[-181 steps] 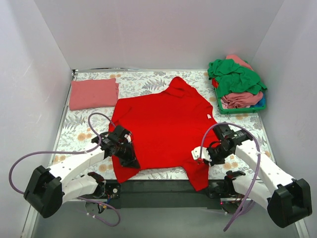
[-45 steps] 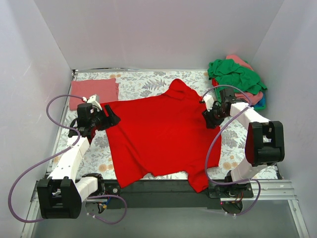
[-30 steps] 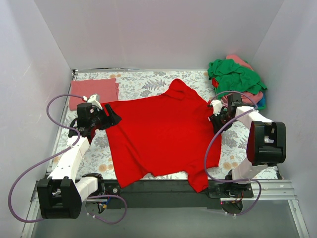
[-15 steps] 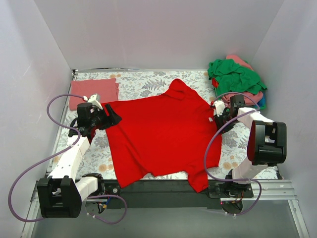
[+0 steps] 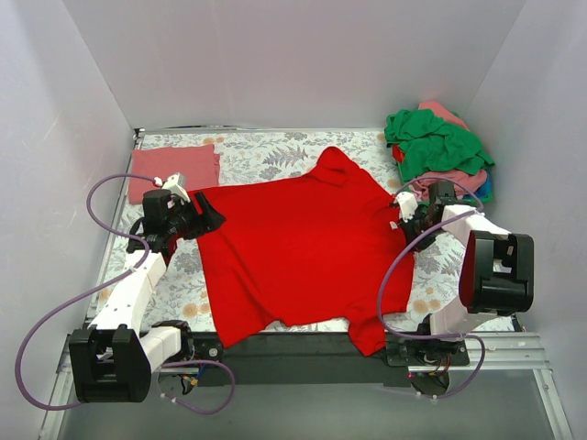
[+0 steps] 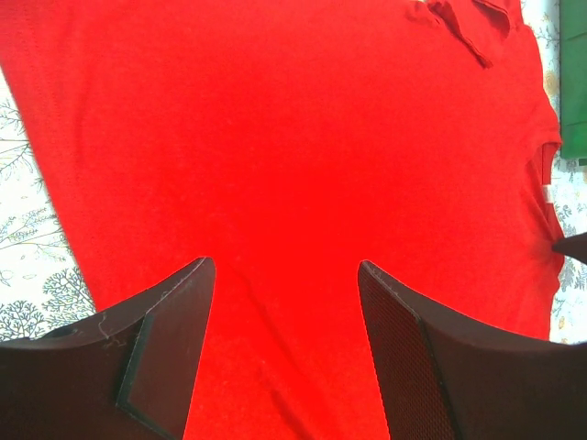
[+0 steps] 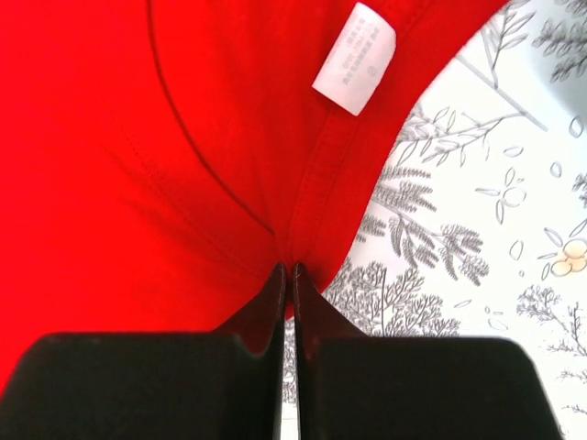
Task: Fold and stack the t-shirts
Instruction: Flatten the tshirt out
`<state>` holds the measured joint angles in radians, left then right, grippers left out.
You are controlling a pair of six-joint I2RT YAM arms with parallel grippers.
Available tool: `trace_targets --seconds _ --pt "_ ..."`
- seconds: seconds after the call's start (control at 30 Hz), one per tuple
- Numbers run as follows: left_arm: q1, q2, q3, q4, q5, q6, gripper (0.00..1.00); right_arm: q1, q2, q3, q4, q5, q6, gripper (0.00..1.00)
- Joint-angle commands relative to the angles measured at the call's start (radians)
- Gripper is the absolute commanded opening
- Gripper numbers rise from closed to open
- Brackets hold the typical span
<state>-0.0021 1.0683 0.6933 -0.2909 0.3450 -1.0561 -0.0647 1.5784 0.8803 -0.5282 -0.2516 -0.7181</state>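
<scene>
- The bright red cloth t-shirt (image 5: 298, 243) lies flat and spread open. Its collar points to the right and its hem lies at the left. Its long axis runs left to right.
- At the shirt's right edge, the right gripper (image 5: 406, 220) is clenched. In its wrist view the two fingertips meet on a small ridge of red collar, just near of the white sewn-in label (image 7: 354, 59).
- At the shirt's left edge, by the hem corner, the left gripper (image 5: 206, 217) stands spread wide with red cloth between its fingers, gripping nothing. It hovers above the cloth.
- We judge that the coming move turns on this pairing. Each arm sits at its own end of the shirt, along the long axis, and only the right one has a hold.
- Left of the shirt's far corner lies a folded salmon-pink tee (image 5: 172, 171). Right of it sits a heap of green and pink tees (image 5: 438, 147).
- Under the shirt lies the grey floral tablecloth (image 5: 266, 156).
</scene>
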Motion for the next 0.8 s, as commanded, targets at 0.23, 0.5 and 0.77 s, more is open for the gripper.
trace_targets --seconds 0.23,0.5,0.77 --pt "0.001 -0.007 -0.011 0.012 0.009 -0.001 0.62 -0.079 -0.080 -0.133 -0.167 0.103 -0.165 0.01" --pt "-0.003 -0.010 -0.012 0.009 0.009 -0.001 0.62 -0.141 -0.136 -0.176 -0.217 0.103 -0.242 0.01" --pt "-0.004 -0.013 -0.012 0.007 0.009 -0.001 0.62 -0.152 -0.179 -0.112 -0.279 0.032 -0.251 0.15"
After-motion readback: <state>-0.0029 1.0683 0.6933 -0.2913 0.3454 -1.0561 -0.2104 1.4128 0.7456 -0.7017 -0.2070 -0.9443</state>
